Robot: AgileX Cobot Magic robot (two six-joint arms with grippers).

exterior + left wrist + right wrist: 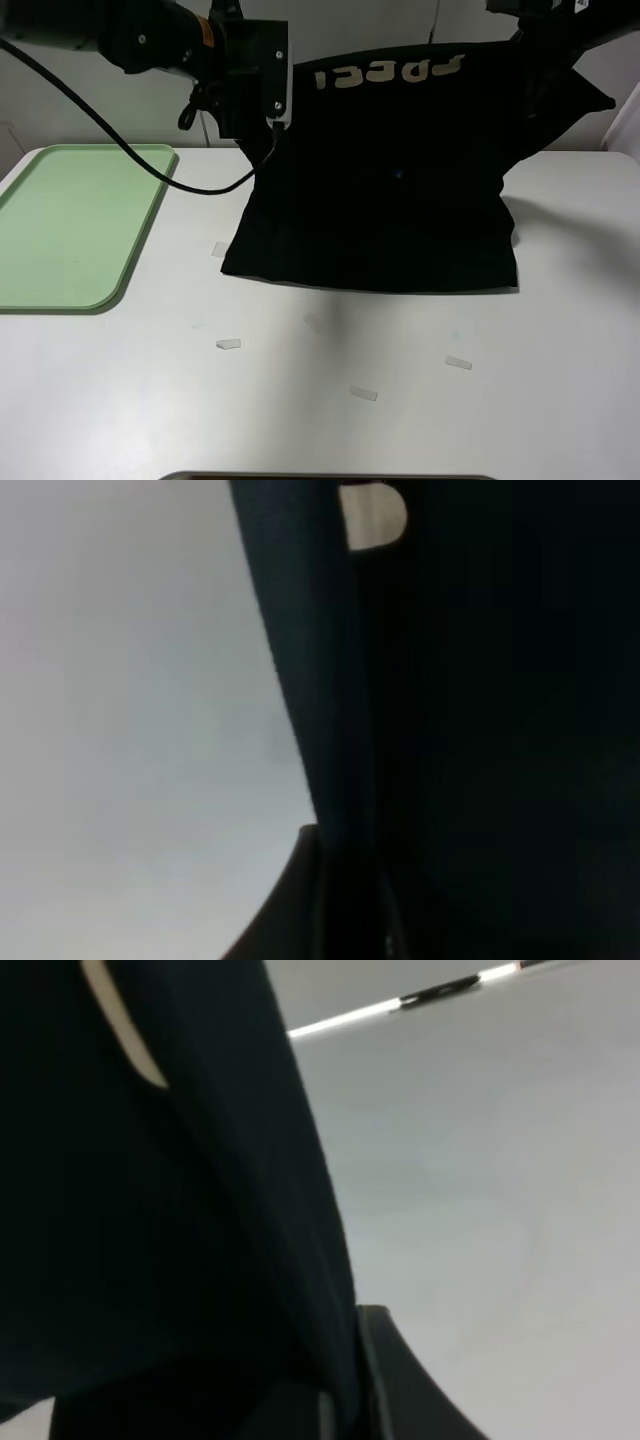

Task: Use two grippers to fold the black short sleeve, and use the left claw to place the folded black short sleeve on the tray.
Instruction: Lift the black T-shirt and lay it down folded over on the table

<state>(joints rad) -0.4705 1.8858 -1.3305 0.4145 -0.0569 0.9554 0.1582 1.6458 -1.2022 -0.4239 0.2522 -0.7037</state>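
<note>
The black short sleeve (400, 170) with pale lettering hangs lifted by its upper edge, and its lower part lies on the white table (320, 400). My left gripper (283, 95) is shut on its upper left corner. My right gripper (545, 25) is shut on its upper right corner, near the frame's top. The left wrist view shows the dark cloth (480, 730) filling the right half of the frame beside one finger (295, 900). The right wrist view shows the cloth (150, 1210) beside one finger (400, 1390). The green tray (40, 290) lies empty at the left.
Several small tape bits lie on the table, one (228, 345) in front of the shirt and one (458, 363) further right. A black cable (130, 155) hangs from the left arm over the tray's far corner. A dark edge (320, 477) shows at the table's front.
</note>
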